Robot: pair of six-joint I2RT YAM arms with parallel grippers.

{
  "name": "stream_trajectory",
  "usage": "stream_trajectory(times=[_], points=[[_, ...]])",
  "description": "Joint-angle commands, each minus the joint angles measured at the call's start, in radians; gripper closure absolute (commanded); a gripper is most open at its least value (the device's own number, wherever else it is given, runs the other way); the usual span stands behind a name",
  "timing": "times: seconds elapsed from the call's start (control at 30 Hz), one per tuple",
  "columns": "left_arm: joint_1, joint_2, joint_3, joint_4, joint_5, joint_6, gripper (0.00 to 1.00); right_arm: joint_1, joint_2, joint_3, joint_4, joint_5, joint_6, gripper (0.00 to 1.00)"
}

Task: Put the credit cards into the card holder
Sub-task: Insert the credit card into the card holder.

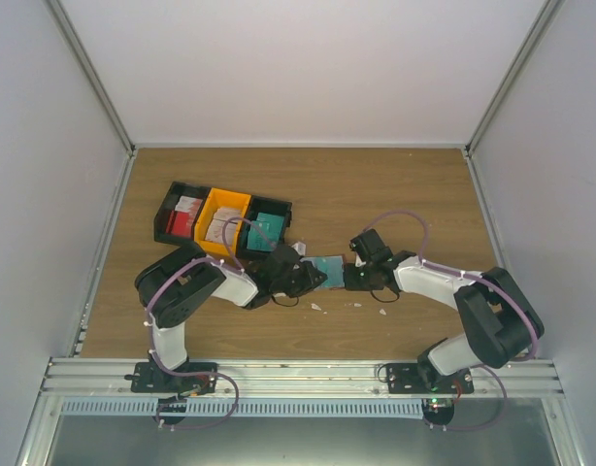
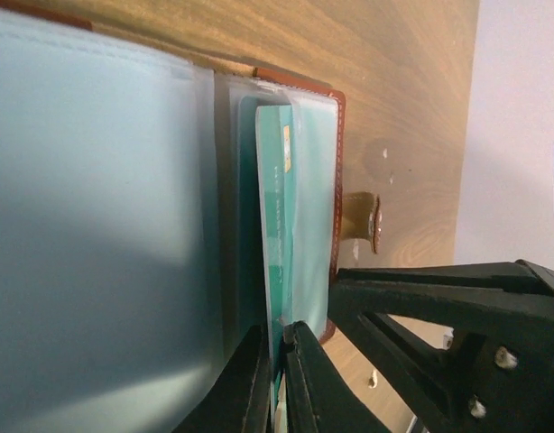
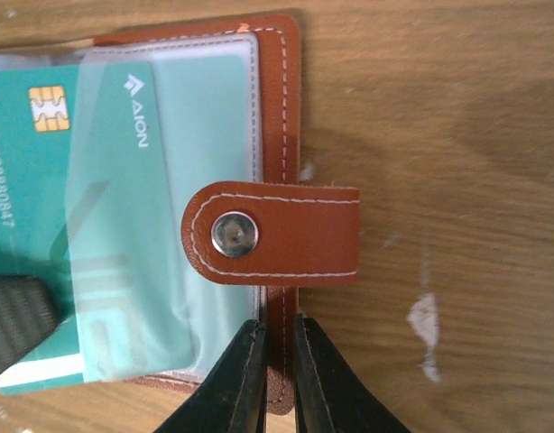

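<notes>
- A row of three bins (image 1: 226, 193) sits at the upper left of the table (image 1: 395, 194) in the top view: black, orange, black. The bins hold loose cards (image 1: 268, 233), red and white, pale, and teal in that order.
- The left gripper (image 2: 277, 341) reaches toward frame centre. Its fingers are clamped on the near long edge of a teal card (image 2: 275, 216).
- In the left wrist view the teal card appears almost edge-on, with its long axis running from the bottom of the frame to the top. The far end is under a clear sleeve (image 2: 313, 180).
- In the right wrist view the card's long axis runs top to bottom, with the chip end at the upper left. The right long edge is inside the sleeve.
- The card holder (image 1: 328, 269) lies open and flat at table centre, between the two grippers. Its long axis runs left to right.
- The snap tab's rounded end points to the left of the frame.
- The right gripper (image 3: 277, 332) is closed on the card holder's brown right border.
- White scraps (image 1: 317, 307) lie just below the card holder.
</notes>
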Motion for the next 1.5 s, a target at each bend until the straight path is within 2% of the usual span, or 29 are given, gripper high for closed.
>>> stream_trajectory(times=[0.0,0.17,0.4,0.53,0.8,1.0,1.17,1.47], points=[[-0.003,0.032,0.028,-0.025,0.060,0.046,0.92,0.014,0.027,-0.039,-0.079,-0.133,-0.003,0.88],[-0.001,0.008,0.030,-0.089,0.052,0.091,0.89,0.013,0.010,-0.032,-0.110,-0.057,0.017,0.87],[0.000,-0.092,0.036,-0.219,0.013,0.192,0.70,0.011,0.016,-0.021,-0.128,0.001,0.018,0.83],[0.000,-0.153,0.002,-0.250,-0.017,0.191,0.59,0.010,0.016,-0.014,-0.129,0.003,0.013,0.81],[0.000,-0.203,0.014,-0.316,-0.059,0.211,0.50,0.008,0.007,-0.002,-0.126,-0.009,-0.002,0.78],[0.001,-0.210,0.071,-0.434,-0.157,0.270,0.50,0.001,-0.003,0.015,-0.125,-0.003,0.002,0.73],[0.008,-0.156,0.128,-0.469,-0.214,0.329,0.75,0.001,0.003,0.018,-0.113,-0.013,0.004,0.64],[0.012,-0.058,0.198,-0.515,-0.182,0.351,0.75,-0.003,0.031,0.017,-0.095,-0.046,-0.007,0.63]])
